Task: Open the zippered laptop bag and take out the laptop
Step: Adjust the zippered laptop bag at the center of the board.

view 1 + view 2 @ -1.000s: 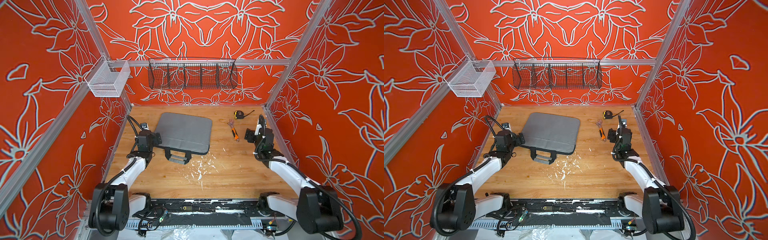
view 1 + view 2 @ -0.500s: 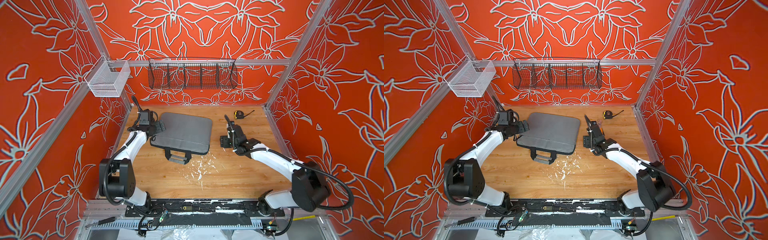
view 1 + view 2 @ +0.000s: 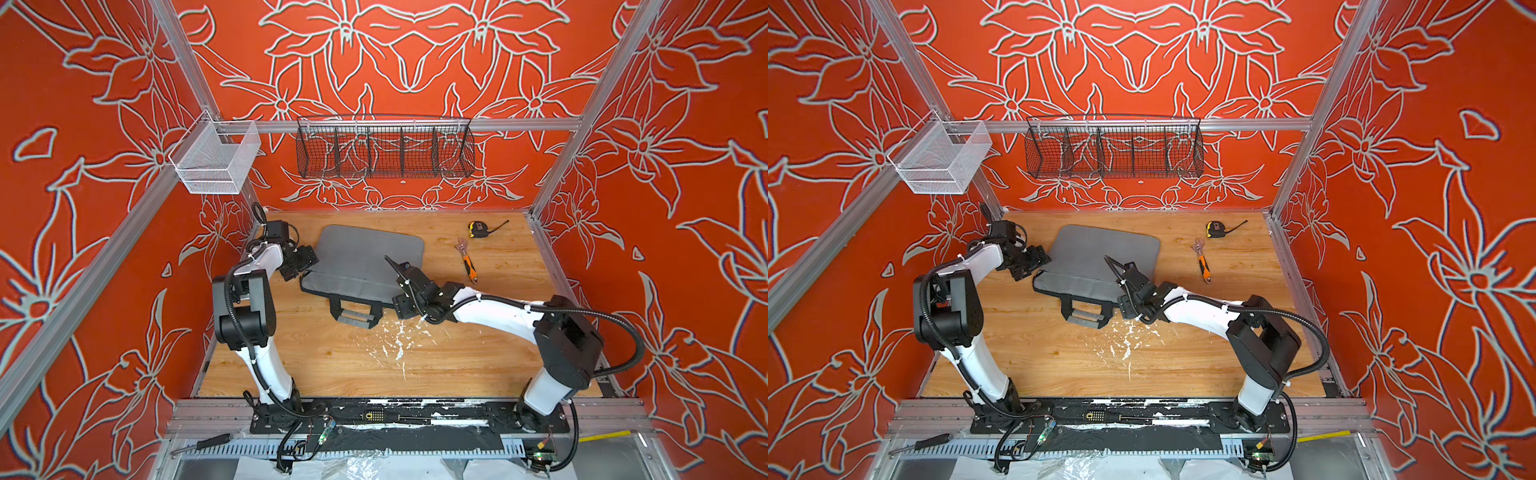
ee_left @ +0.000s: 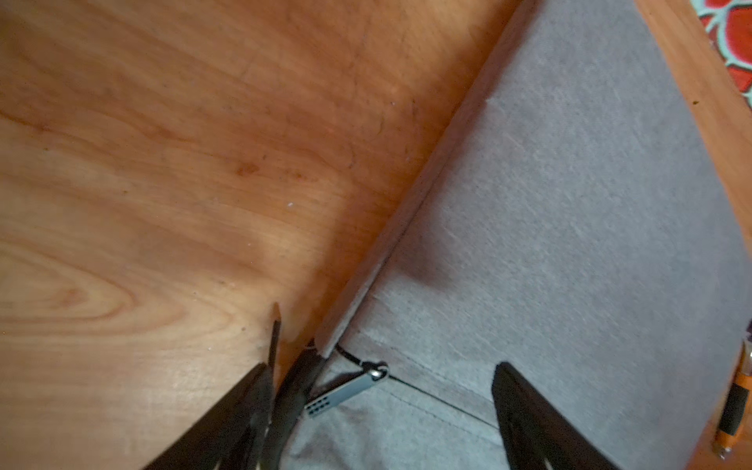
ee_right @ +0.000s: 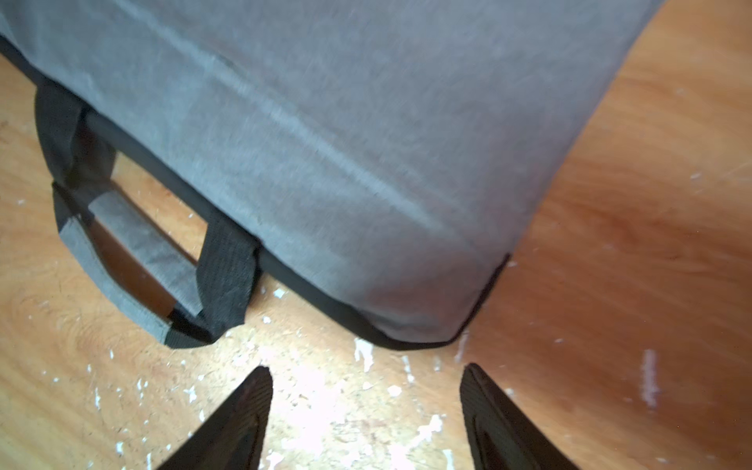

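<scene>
The zippered laptop bag (image 3: 365,259) (image 3: 1098,259) lies flat and closed on the wooden floor, its strap handles (image 3: 353,311) toward the front. The laptop is hidden. My left gripper (image 3: 305,264) (image 3: 1038,262) is at the bag's left edge. In the left wrist view the left gripper (image 4: 382,378) is open, with the metal zipper pull (image 4: 346,392) lying between its fingers, untouched. My right gripper (image 3: 402,309) (image 3: 1128,309) hovers at the bag's near right corner. In the right wrist view the right gripper (image 5: 366,370) is open over bare floor just short of that corner (image 5: 419,333).
An orange-handled wrench (image 3: 467,259) and a yellow tape measure (image 3: 478,228) lie right of the bag. White flecks (image 3: 395,336) mark the floor in front. A black wire basket (image 3: 384,151) and a white mesh basket (image 3: 216,160) hang on the walls.
The right arm swept left from the right wall to the bag's near right corner. The left arm reached up to the bag's left edge, and its jaws narrowed slightly.
</scene>
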Controlling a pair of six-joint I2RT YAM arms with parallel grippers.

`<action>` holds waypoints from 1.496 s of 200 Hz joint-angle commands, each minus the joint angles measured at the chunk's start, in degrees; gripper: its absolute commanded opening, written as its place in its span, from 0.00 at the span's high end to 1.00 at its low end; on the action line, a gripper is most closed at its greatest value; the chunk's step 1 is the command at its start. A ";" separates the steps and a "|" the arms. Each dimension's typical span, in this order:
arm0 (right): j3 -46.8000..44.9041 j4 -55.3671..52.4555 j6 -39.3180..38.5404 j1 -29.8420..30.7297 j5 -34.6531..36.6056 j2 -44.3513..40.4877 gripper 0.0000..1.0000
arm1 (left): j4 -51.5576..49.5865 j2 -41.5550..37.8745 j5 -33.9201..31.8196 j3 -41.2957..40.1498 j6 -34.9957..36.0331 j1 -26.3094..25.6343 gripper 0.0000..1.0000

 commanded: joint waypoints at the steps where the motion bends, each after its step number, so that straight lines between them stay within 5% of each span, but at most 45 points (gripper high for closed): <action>1: -0.67 -0.54 3.33 0.35 -1.37 2.53 0.24 | -0.08 2.13 5.45 -0.57 -2.06 -0.47 0.22; 24: 2.68 -4.28 0.61 -0.48 2.91 7.47 0.22 | 4.76 1.04 8.45 -5.54 -6.19 -0.39 0.37; 50: 8.71 -9.73 -2.43 -4.71 3.50 12.54 0.22 | 3.75 0.21 8.48 -8.21 -9.56 -0.41 0.71; 66: 11.10 -10.12 -3.63 -7.17 1.35 14.25 0.22 | 1.43 0.68 9.14 -8.63 -9.72 -0.44 0.77; 125: 20.05 -11.60 -5.44 -13.00 -2.30 20.20 0.22 | 8.36 -11.28 9.66 -26.13 -12.24 -3.10 0.74; 170: 20.96 -14.11 -3.19 -13.80 -2.50 17.35 0.23 | 6.99 -21.73 3.66 -33.99 -14.61 -11.83 0.65; 211: 13.85 -14.05 2.14 -13.31 -4.30 8.43 0.23 | -1.91 -33.62 -12.78 -27.73 -10.35 -13.06 0.56; 231: 10.52 -12.63 6.21 -12.03 -5.43 4.78 0.23 | 0.15 -34.38 -16.65 -23.33 -8.26 -13.09 0.43; 260: 10.54 -9.50 10.56 -6.33 -9.20 5.09 0.24 | 2.00 -24.68 -15.47 -12.52 -5.38 -13.04 0.42; 299: 22.86 -12.57 10.67 1.74 -12.02 15.91 0.26 | -4.34 -3.42 -7.40 10.88 -3.31 -12.94 0.44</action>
